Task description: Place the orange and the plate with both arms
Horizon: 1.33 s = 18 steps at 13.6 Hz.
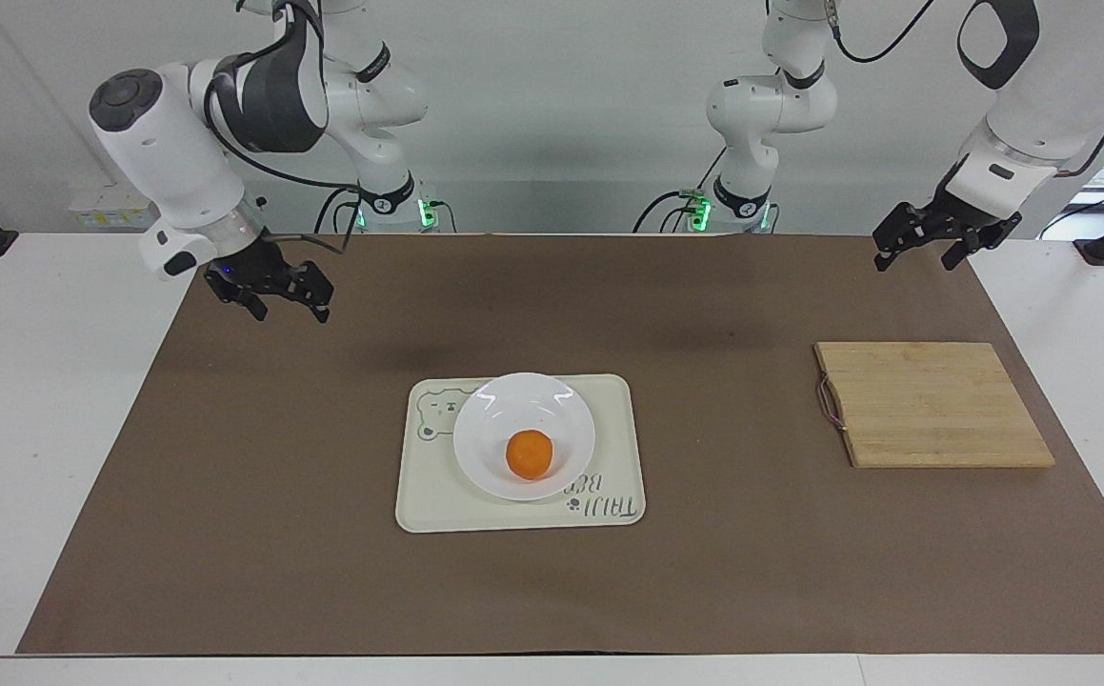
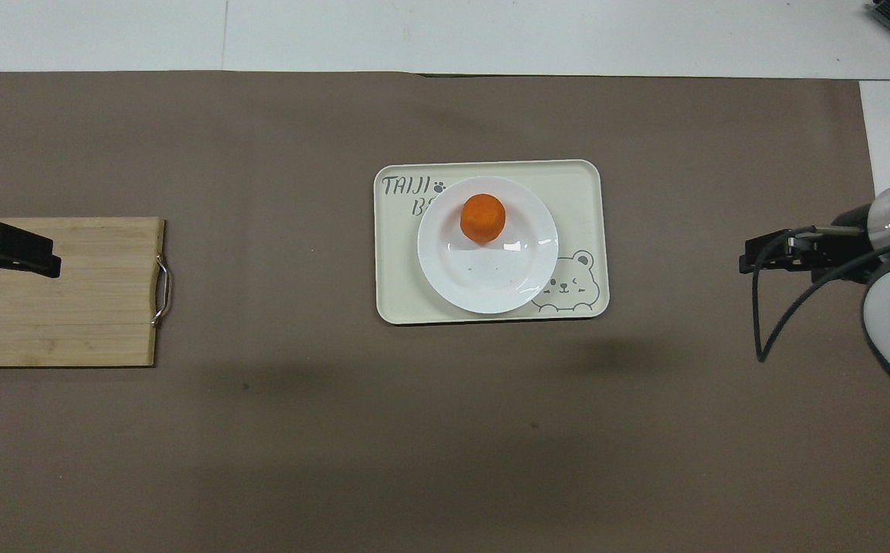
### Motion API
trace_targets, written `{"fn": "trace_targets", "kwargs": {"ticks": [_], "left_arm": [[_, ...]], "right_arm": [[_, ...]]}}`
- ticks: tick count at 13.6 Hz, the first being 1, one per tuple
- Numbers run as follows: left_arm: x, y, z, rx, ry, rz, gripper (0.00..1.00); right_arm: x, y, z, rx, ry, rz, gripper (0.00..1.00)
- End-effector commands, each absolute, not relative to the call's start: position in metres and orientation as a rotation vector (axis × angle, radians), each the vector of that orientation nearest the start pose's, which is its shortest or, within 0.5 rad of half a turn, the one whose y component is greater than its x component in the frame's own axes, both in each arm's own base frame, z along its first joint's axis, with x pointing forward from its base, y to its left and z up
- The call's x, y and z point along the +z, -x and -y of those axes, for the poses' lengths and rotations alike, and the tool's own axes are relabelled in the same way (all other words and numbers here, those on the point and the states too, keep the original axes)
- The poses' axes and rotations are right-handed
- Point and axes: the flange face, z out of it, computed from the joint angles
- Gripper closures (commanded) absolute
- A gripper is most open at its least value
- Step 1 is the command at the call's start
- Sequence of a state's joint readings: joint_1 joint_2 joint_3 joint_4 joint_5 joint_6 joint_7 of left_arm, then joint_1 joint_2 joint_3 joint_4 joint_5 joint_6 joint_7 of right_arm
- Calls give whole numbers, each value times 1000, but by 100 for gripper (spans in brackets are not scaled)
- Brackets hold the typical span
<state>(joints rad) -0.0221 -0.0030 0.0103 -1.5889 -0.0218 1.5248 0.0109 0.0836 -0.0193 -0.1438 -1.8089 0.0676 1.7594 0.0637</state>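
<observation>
Pincers first, nearest the robots. We count clock hours with twelve pointing away from the robots. The right gripper [image 1: 290,307] hangs in the air with its fingers spread and nothing between them. It is over bare brown mat [image 1: 704,572], at about three o'clock from the tray [image 1: 428,495] and well apart from it. The left gripper [image 1: 915,255] is also spread and empty. It waits raised at the left arm's end of the table, by the wooden board [image 1: 933,405], which lies at nine o'clock from the tray.

Farther out, the tray sits mid-table with the white plate [image 1: 513,405] resting on it. A bear drawing shows at roughly four o'clock of the plate. The orange [image 1: 529,453] lies in the plate, off centre toward twelve o'clock. Nothing touches either.

We judge the placing itself done, so what remains is getting the arms clear. To do that well, we would:

- keep the right gripper high and take it away from the tray rather than back across it;
- watch that its loose cable [image 2: 759,322] does not swing low toward the plate's rim;
- move smoothly, since a round fruit in a shallow glossy dish would likely roll at a slight knock.
</observation>
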Motion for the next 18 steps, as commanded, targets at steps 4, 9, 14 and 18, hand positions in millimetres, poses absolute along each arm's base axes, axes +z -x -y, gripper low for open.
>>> {"fn": "trace_targets", "kwargs": {"ticks": [4,9,14,18], "left_arm": [[619,-548,7,99,3146,-22,0],[619,-548,7,99,3146,-20,0],[619,-548,7,101,3146,-22,0],[619,-548,7,99,3146,-22,0]], "right_arm": [[624,-541,37,-20,3101,-246,0],[686,-509,33,8,3138,-203,0],[685,-492,23,15,3152,-170,0],[675,-492,26,-36,3153,-70,0]]}}
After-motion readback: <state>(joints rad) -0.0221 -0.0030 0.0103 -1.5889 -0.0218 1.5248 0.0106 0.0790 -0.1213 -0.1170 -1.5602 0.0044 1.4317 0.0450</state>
